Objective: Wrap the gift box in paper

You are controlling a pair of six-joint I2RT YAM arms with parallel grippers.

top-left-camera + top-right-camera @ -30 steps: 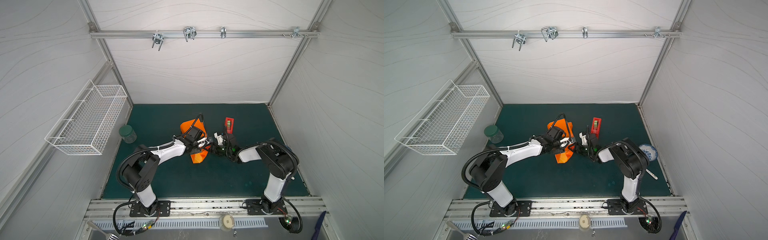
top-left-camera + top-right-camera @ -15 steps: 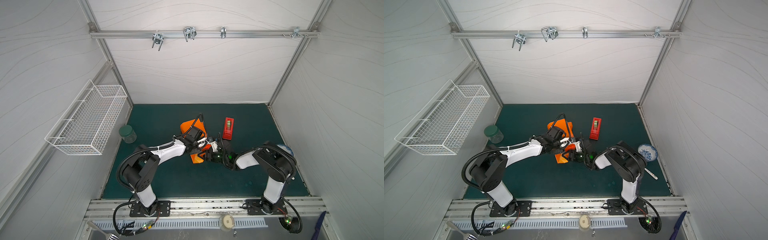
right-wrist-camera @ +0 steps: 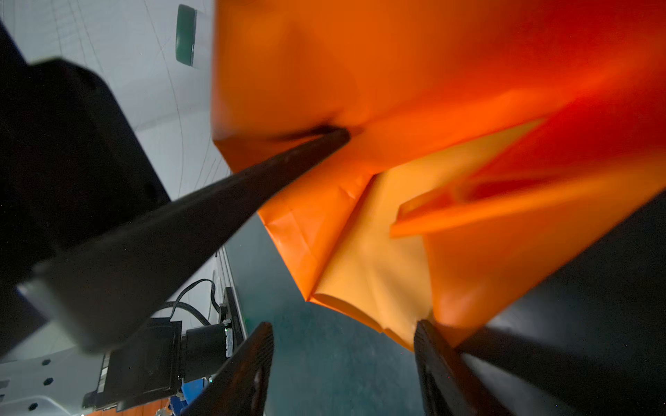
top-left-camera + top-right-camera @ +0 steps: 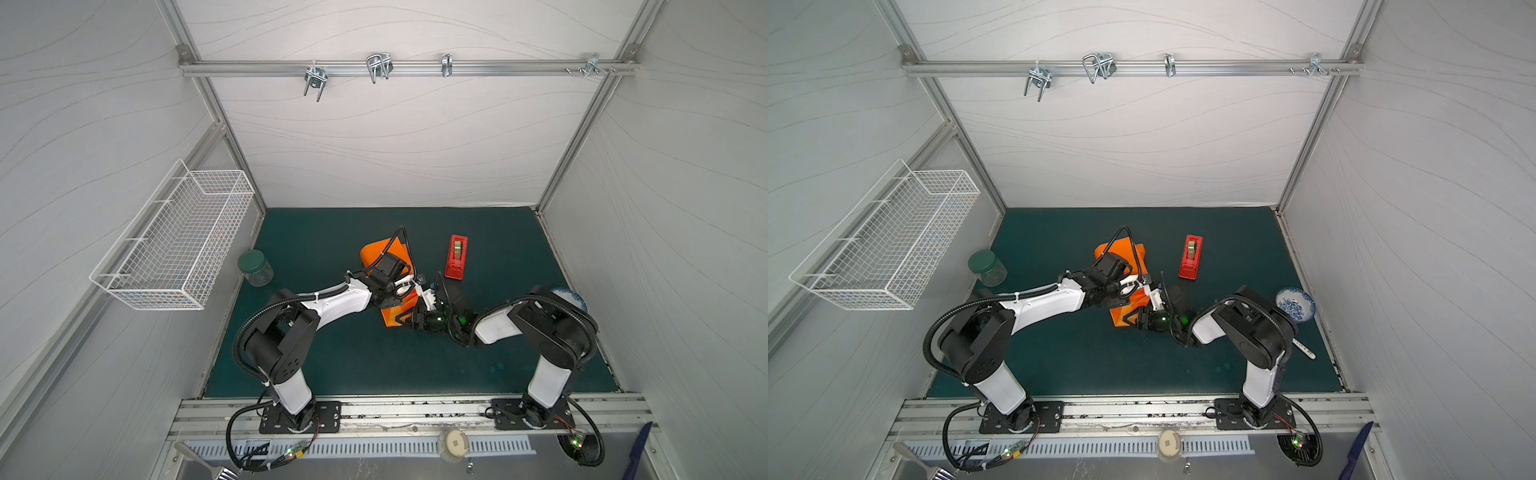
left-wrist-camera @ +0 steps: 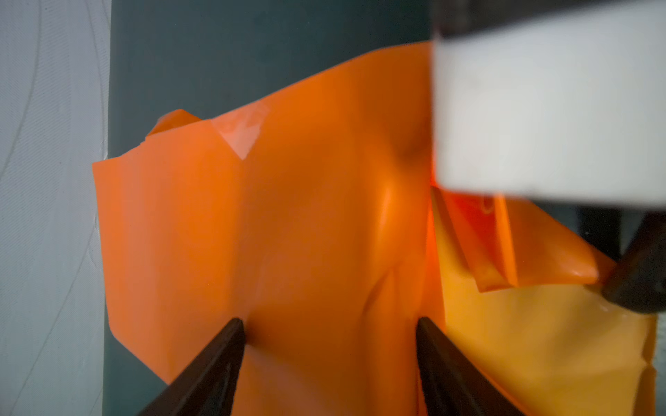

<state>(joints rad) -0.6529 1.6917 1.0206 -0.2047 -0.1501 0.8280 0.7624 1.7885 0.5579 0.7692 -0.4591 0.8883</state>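
Mid dark green desk [image 4: 374, 365]: large bright orange paper sheet [image 5: 306, 216] folded round gift box (box itself hidden). Left fingers [image 5: 230, 335] spread wide, pressing top, gripping nothing; right fingers [image 3: 259, 345] apart at loose end flap. Paper likely light, thin, tear-prone: pinch flap edge. Count: one sheet, one red plastic tape dispenser [image 4: 456, 257].

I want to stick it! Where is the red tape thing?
In both top views the red tape dispenser lies on the green mat, right of the orange paper.
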